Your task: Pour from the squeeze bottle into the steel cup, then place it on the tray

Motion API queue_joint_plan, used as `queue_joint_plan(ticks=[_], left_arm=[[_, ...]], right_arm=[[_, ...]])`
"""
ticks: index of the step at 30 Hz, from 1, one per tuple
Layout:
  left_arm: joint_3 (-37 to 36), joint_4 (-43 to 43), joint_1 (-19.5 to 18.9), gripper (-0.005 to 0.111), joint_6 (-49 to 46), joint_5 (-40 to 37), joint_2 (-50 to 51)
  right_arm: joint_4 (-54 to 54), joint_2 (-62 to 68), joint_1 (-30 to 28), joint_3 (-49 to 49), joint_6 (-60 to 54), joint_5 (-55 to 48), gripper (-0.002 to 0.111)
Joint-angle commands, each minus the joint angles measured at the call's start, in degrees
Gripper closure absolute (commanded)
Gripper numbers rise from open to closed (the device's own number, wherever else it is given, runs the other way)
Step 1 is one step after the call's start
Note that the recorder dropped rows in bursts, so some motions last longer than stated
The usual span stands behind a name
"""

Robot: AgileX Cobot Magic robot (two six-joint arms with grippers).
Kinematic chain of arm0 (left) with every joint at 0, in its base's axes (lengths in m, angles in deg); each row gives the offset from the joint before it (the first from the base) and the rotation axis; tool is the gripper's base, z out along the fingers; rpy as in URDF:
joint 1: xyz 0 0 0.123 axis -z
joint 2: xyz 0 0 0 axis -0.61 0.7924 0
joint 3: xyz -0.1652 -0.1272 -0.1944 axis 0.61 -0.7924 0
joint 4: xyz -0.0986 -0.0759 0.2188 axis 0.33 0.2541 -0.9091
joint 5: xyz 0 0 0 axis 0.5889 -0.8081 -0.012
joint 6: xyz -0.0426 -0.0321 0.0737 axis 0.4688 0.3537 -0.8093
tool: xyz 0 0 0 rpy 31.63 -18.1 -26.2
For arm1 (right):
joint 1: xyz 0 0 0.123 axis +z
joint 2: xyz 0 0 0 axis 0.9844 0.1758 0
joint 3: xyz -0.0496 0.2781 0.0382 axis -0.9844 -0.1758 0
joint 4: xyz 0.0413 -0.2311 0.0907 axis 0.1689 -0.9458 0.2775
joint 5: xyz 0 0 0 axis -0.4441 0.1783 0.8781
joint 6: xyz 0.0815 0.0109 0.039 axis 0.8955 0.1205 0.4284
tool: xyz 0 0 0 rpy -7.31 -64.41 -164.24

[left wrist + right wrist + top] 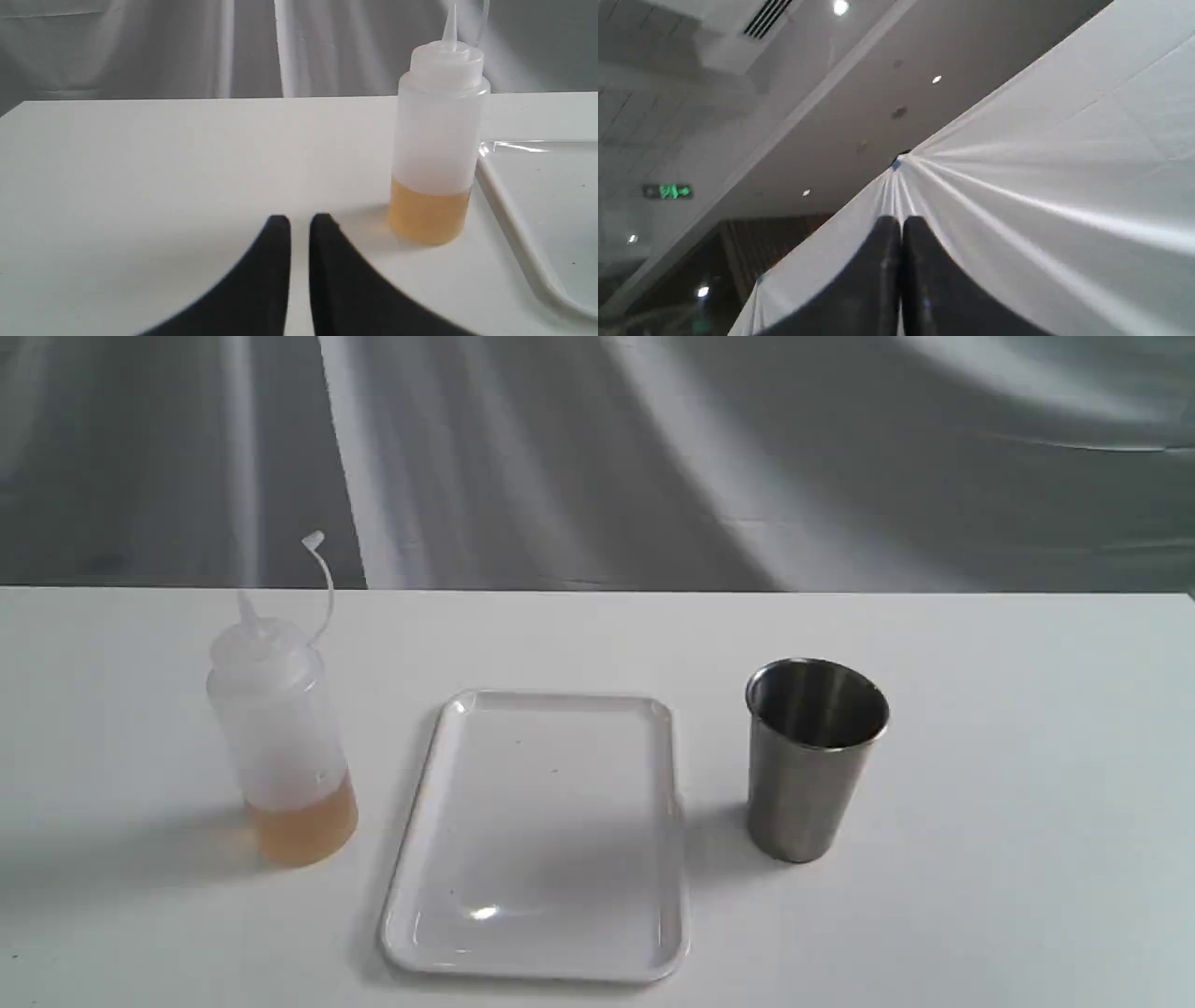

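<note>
The squeeze bottle [280, 737] stands upright on the left of the white table, amber liquid in its bottom part, cap hanging on its tether. The white tray [448, 859] lies flat in the middle, bare. The steel cup [810, 761] stands upright to the right of the tray. Neither gripper shows in the exterior view. In the left wrist view my left gripper [300, 221] is open, low over the table, short of the squeeze bottle [437, 144] and apart from it. My right gripper [900, 224] is shut and points up at a white drape and ceiling.
A grey-white curtain [597, 457] hangs behind the table's far edge. The tray's rim [514, 224] shows beside the bottle in the left wrist view.
</note>
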Motion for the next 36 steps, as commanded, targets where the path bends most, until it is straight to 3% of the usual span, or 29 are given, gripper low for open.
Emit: queue_joint_plan(ticks=[1,4,8,20,26,36], left_arm=[[-0.3,0.4,0.0,0.098,0.4,0.5,-0.1],[-0.3,0.4,0.0,0.098,0.4,0.5,-0.1],[-0.3,0.4,0.0,0.098,0.2,0.5,-0.1],[-0.3,0.4,0.0,0.098,0.3,0.5,-0.1],[-0.3,0.4,0.0,0.098,0.3,0.5,-0.1],[-0.3,0.4,0.0,0.098,0.1,0.5,-0.1]], right_arm=[[-15.3,-0.3,-0.4,4.8,7.0,-1.9,0.108],[-25.4,-0.2,-0.4,11.8,10.6,-5.2,0.108],[-30.4,2.0,-0.4,21.3,15.5,-10.3,0.108],[-50.5,12.7,-0.4,46.0,32.5,-11.4,0.108],[-53.6,19.6,-0.4,54.3,39.8,-17.6,0.108],[-53.9,34.6,-0.4,67.1,46.6,-17.2,0.108]])
